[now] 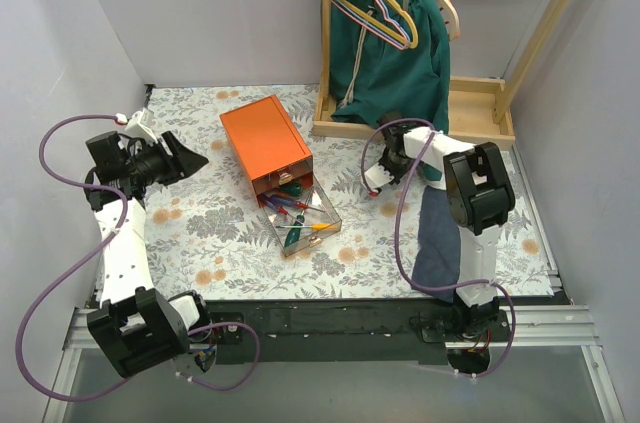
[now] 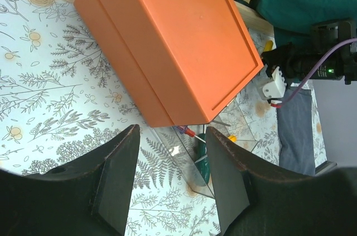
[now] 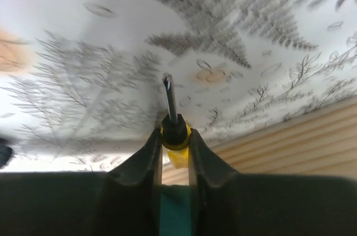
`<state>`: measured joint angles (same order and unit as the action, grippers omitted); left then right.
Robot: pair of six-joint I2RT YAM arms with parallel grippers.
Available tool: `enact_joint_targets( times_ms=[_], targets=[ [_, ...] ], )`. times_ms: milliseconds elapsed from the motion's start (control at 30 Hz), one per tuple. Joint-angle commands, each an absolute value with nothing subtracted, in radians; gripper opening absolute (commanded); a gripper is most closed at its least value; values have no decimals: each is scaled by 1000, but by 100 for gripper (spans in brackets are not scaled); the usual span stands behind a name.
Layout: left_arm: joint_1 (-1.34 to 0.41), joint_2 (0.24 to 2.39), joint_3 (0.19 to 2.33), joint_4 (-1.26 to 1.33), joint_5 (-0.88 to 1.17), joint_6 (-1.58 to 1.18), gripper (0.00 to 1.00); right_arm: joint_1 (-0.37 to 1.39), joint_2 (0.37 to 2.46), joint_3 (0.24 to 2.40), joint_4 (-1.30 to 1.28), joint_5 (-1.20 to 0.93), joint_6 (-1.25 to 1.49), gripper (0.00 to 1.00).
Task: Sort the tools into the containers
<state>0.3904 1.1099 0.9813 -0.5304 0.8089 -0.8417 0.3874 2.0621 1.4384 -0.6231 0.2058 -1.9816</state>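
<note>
The clear drawer (image 1: 329, 205) stands pulled out of the near end of the orange cabinet (image 1: 262, 138), and several screwdrivers (image 1: 290, 205) lie inside it. Left of the cabinet, the left gripper (image 2: 171, 133) hangs over the flowered table (image 1: 200, 233), fingers spread, nothing between them. Right of the cabinet, and well apart from it, the right gripper (image 3: 174, 135) pinches a yellow-handled screwdriver (image 3: 170, 101), its shaft pointing at the table. Beyond the cabinet stands the wooden rack (image 1: 470, 108).

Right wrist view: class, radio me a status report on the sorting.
Right tool shut on yellow screwdriver. Left tool open, empty, facing orange cabinet. Drawer open, screwdrivers inside. Route to drawer unobstructed.
</note>
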Motion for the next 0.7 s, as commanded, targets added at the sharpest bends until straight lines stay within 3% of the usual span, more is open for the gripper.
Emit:
enact_joint_targets(
  times_ms=[0, 67, 200, 300, 400, 567, 667],
  targets=[
    [396, 1111, 979, -512, 827, -845, 50, 434, 1971, 1446, -862, 21, -1994, 8],
    [396, 1124, 980, -494, 830, -862, 50, 469, 1915, 1483, -963, -64, -1814, 1],
    [397, 1157, 1003, -469, 850, -902, 50, 549, 1894, 1693, -1286, -414, -1415, 1],
    [397, 1183, 1017, -457, 851, -913, 50, 549, 1881, 1784, -1310, -703, -1081, 1],
    [396, 1192, 1020, -449, 853, -925, 50, 549, 1855, 1822, -1310, -886, -990, 1],
    [397, 1186, 1017, -445, 853, -933, 49, 561, 1937, 1868, -1263, -1074, -810, 1],
    [396, 1164, 1012, -448, 847, -931, 49, 630, 1965, 1864, -1203, -994, -775, 1]
  ],
)
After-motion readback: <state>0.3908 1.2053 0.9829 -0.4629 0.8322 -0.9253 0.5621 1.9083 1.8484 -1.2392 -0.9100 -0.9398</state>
